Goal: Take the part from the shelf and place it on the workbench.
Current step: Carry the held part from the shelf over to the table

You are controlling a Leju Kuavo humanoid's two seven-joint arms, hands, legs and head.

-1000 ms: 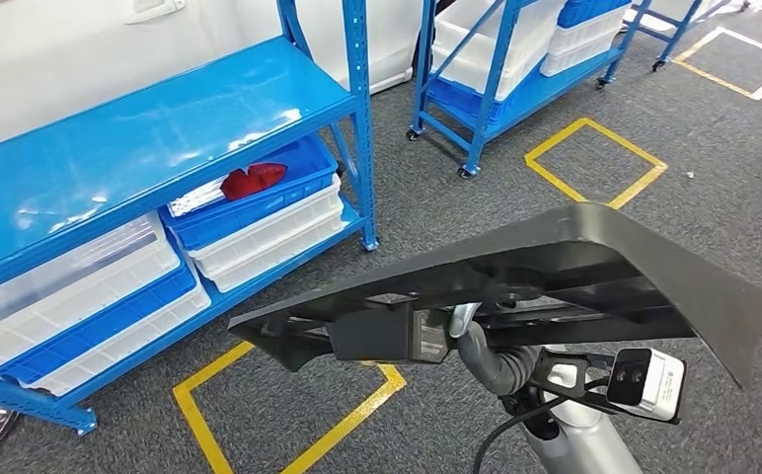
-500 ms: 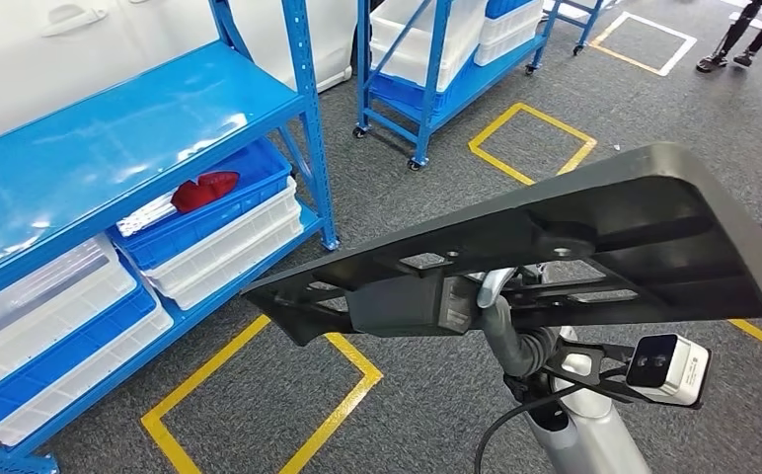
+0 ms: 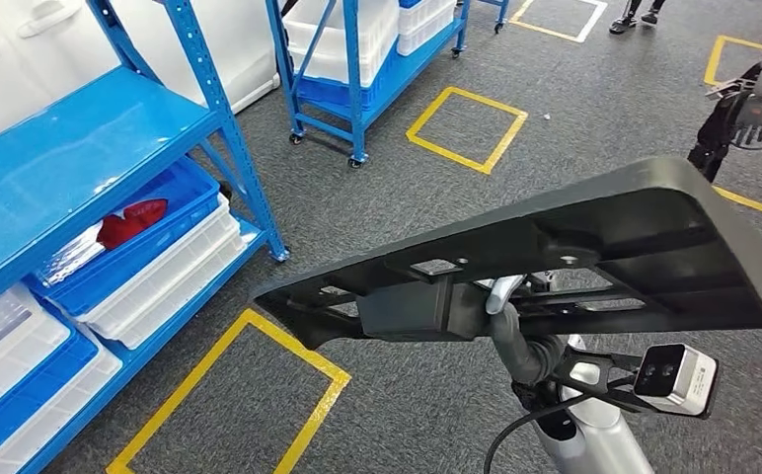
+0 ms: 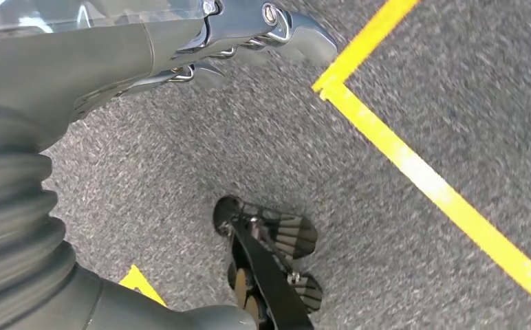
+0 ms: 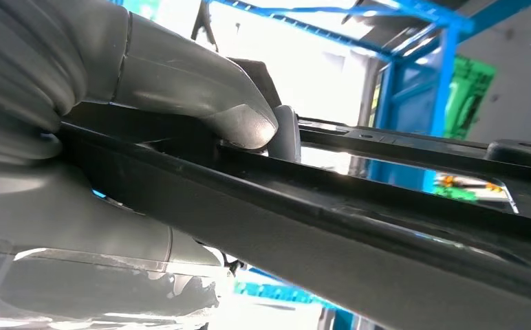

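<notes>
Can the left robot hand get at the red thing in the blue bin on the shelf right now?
Probably not. The left robot hand hangs over the carpet, and the red thing lies in a blue bin tucked under the shelf, off to the side.

Grey carpet floor (image 3: 377, 197), yellow tape squares (image 3: 466, 126), blue racks (image 3: 357, 79)

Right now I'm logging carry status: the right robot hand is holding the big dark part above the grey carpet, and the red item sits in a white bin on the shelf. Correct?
One detail is off. In the head view the red item lies in a blue bin, which rests on white bins. The rest stands: the right robot hand holds the dark part above the grey carpet.
</notes>
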